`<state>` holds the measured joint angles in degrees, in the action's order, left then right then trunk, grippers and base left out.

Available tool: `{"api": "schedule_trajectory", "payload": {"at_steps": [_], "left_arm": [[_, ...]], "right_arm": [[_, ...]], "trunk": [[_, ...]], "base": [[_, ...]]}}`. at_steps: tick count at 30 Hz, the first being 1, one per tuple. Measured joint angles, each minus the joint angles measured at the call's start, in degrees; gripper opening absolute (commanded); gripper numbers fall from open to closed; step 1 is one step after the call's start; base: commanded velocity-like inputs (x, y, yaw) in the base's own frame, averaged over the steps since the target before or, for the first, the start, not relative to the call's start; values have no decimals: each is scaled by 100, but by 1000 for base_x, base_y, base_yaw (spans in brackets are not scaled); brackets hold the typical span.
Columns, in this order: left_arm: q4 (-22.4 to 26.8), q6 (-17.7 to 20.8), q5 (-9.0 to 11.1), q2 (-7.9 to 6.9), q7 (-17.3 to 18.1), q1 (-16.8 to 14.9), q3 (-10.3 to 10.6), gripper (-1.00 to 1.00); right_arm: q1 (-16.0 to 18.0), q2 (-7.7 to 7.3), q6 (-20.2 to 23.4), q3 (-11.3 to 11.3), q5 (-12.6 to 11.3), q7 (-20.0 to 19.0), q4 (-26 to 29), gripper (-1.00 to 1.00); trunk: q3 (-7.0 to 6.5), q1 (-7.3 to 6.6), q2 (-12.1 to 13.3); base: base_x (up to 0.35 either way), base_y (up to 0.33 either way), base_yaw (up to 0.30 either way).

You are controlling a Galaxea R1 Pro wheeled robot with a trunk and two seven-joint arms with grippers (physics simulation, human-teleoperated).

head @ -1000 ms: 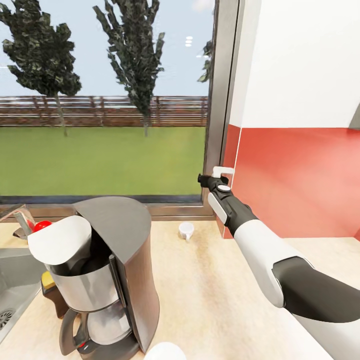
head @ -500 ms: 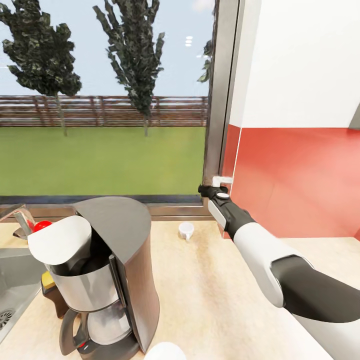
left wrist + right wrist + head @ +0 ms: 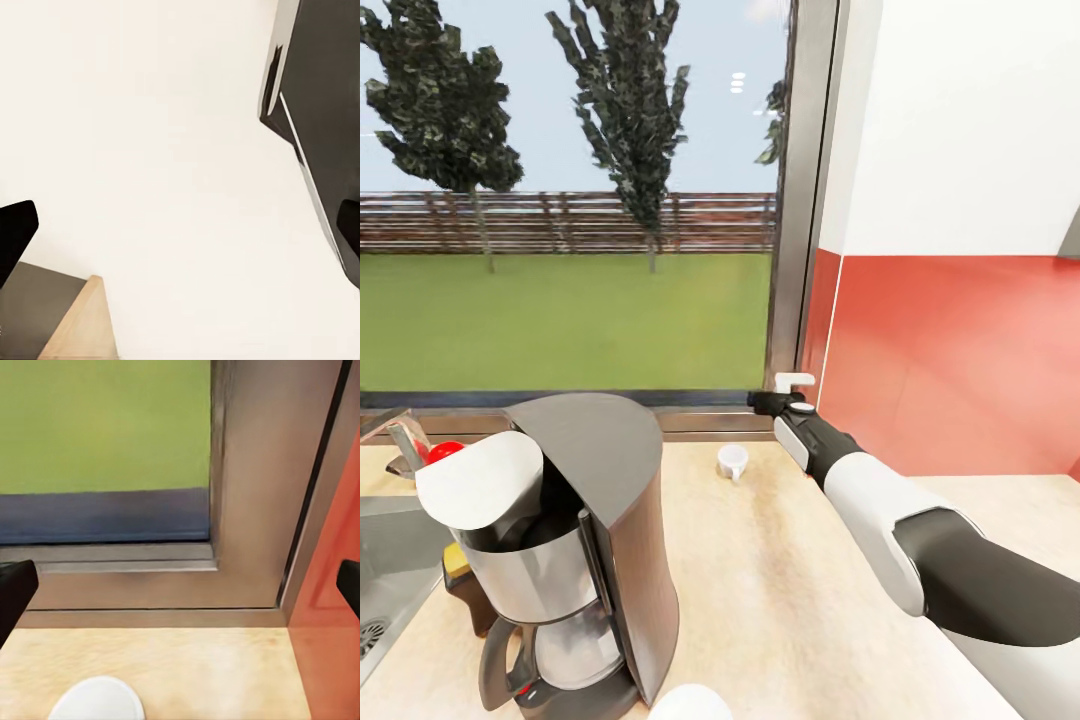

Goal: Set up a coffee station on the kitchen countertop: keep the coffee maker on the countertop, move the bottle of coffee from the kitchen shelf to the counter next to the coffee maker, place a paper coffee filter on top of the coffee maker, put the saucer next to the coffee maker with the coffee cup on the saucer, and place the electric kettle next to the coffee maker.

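Right tool [image 3: 760,401] spread wide, empty, hovering above the bench [image 3: 780,580]. Cup [image 3: 732,461] sits just below and ahead of it, nearer the right arm. Left tool [image 3: 180,232] also spread.

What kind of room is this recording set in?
Most likely a home kitchen: a coffee maker stands on a beige countertop beside a sink, under a window facing a lawn.

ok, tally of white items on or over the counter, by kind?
coffee cup: 1
paper coffee filter on the coffee maker: 1
white round object, cut off at the head view's lower edge, cannot tell what: 1
Total: 3
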<state>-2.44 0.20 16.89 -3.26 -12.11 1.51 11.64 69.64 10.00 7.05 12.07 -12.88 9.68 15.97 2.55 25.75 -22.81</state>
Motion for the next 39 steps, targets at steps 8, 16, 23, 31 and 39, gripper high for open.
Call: {"api": "schedule_trajectory", "payload": {"at_steps": [8,16,23,31,39], "left_arm": [[-20,-26,0,0,7,245,-2,100],[-23,-28,-48,-57,15,693,6,100],[-22,-28,-69,-70,17,737,16,100],[-23,-28,-71,-70,17,737,18,100],[-23,-33,-71,-71,17,765,18,100]], "right_arm": [[0,0,51,-8,14,-11,31,100],[0,0,6,-28,-18,-220,-160,100],[1,0,2,-21,-32,-527,-317,100],[1,0,6,-34,-13,-537,-300,100],[1,0,13,-35,-13,-533,-296,100]], "trunk": [[0,0,0],[1,0,0],[41,0,1],[112,0,1],[185,0,0]], "base": [[0,0,0],[0,0,4],[0,0,80],[0,0,17],[0,0,0]]}}
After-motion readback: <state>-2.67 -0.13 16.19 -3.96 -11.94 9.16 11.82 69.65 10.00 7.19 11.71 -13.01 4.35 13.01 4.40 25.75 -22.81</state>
